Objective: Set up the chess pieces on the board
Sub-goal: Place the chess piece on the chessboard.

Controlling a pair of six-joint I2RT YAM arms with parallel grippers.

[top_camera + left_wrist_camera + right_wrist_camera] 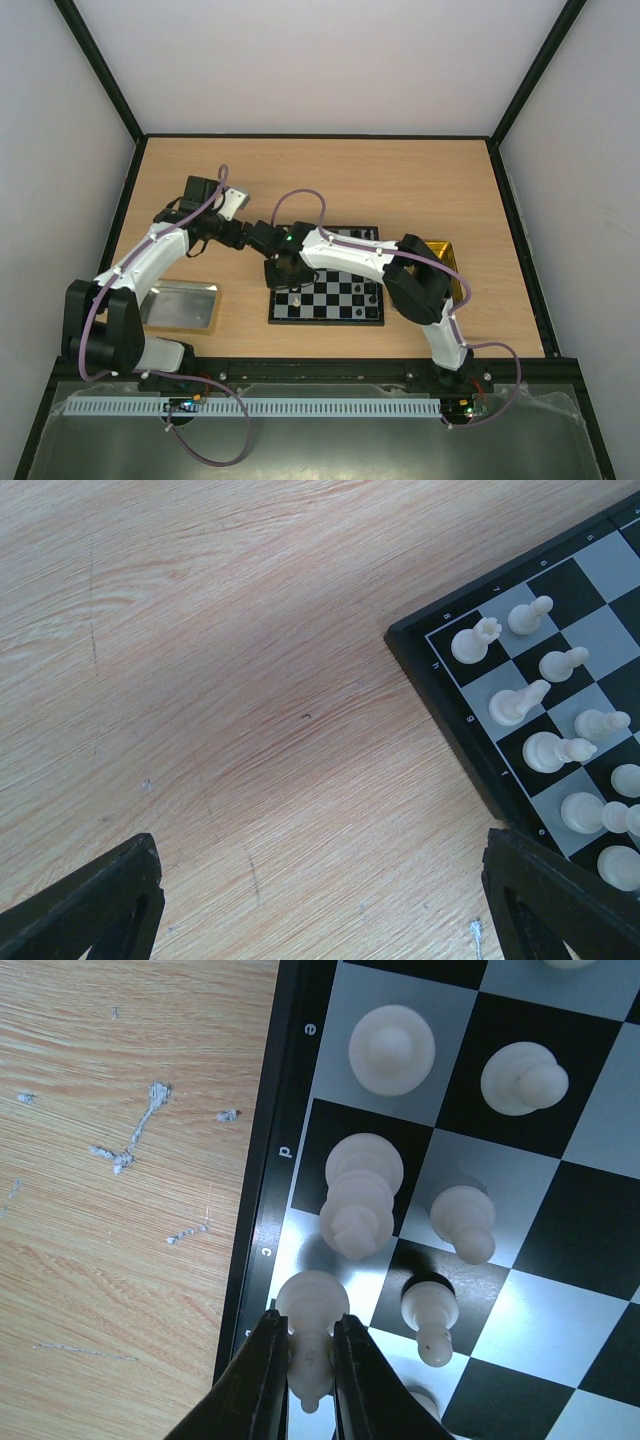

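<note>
Pinching a white chess piece (pixel 312 1298) around its stem, the right gripper (pixel 305 1320) has its jaws narrow, closed on the piece alone. The piece sits over a square in the outermost row of the chessboard (pixel 288 1150), right against the lettered border. Whether its base rests on the square or hangs just above cannot be told.

Neighbours are crowded. A tall white piece (pixel 360 1195) stands on the next square along the same row, and a white pawn (pixel 430 1312) stands just beside the held one, one row in.

Likely hazards:
- The fingers spreading on release may brush that pawn or the tall piece and topple it.
- The held piece appears tilted, so it may tip or roll towards the border if let go before the base is flat.
- A base set off-centre would straddle the border strip.
- The right arm's forearm hangs over the board, so a low pull-back may sweep the pieces already set.

The left gripper (pixel 320 890) hovers wide and empty over the bare wooden table (pixel 200 680), off the board's corner. A drift sideways from there could nudge the board.
</note>
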